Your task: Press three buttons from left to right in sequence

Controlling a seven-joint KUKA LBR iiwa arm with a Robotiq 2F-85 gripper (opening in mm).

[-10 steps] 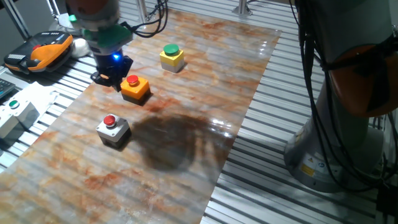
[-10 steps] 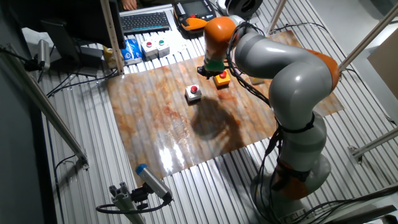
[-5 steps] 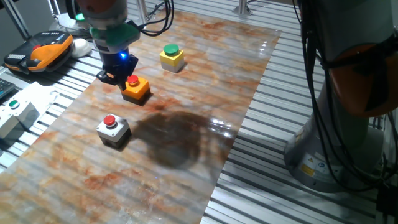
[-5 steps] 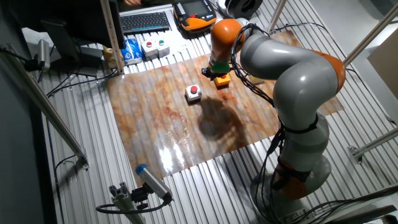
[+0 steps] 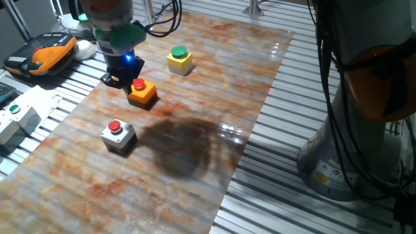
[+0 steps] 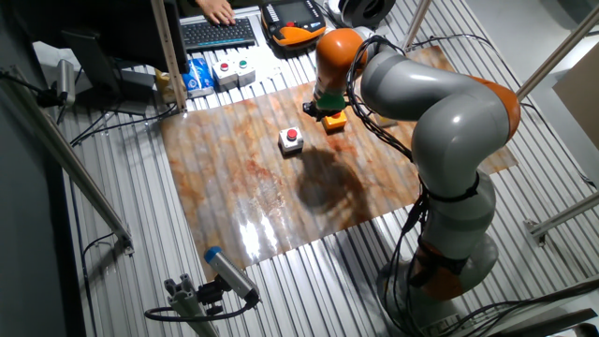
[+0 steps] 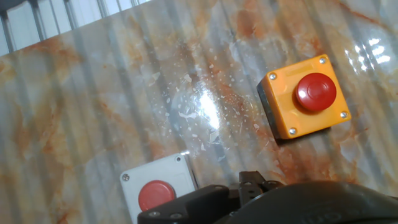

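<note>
- My claw hangs low over the marbled board, a blue light glowing on its body just above the dark fingers.
- The claw is shut on nothing. One fixed view shows the fingers as a dark mass, and the hand view catches the black housing along its lower edge.
- The orange box sits just beside the claw, on its right in that fixed view. Its red cap looks close against the fingers, but they do not touch.
- In the hand view the orange box lies up and to the right of the claw housing, its whole top in sight.
- The grey box, also red-capped, stands apart from the claw on the side nearer that fixed camera. In the hand view it is half hidden behind the housing.
- The yellow box, with its green cap, stands well to the claw's right and further back.
- Off the board to the claw's left lie an orange-and-black pendant and a white box.
- The grey arm arches in from the claw's far side in the other fixed view.
</note>
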